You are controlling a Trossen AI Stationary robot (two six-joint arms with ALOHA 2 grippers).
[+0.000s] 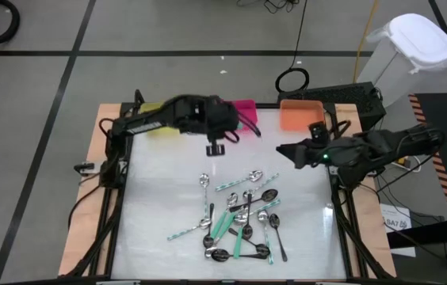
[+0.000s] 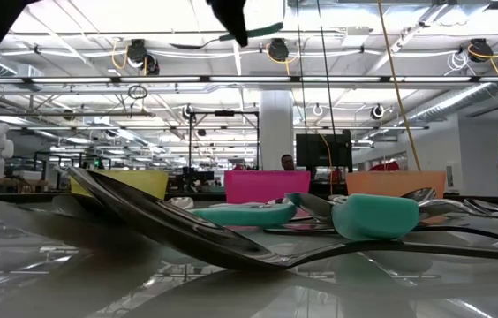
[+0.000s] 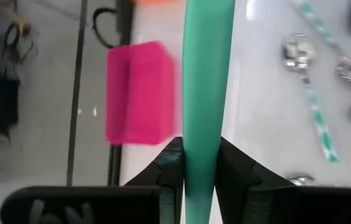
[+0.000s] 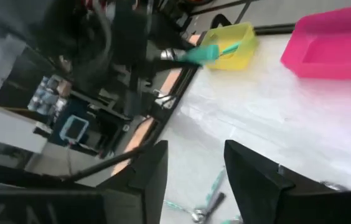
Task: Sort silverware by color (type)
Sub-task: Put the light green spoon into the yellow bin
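While the white counter [image 1: 160,198] carries the whole job, its far edge holds three bins in a row: a yellow bin [image 1: 162,108] mostly hidden under the left arm, a pink bin [image 1: 245,109] in the middle and an orange bin [image 1: 300,114] on the right, presumably one bin per spoon colour. Nearer the front lies the silverware [image 1: 239,218], a loose heap of teal-handled, shiny silver and dark spoons, still well apart from the bins.

The left end effector [image 3: 198,169] is raised over the counter just before the pink bin, and its fingers are clamped on the handle of a teal-handled spoon [image 3: 206,81], which juts forward; I judge it is being carried to its bin.

The right end effector [image 4: 195,171] hangs near the orange bin at the counter's right side, its fingers parted with nothing between them, likely free for another pick.

No brand, label or writing can be read anywhere except on a white label beside the right arm.
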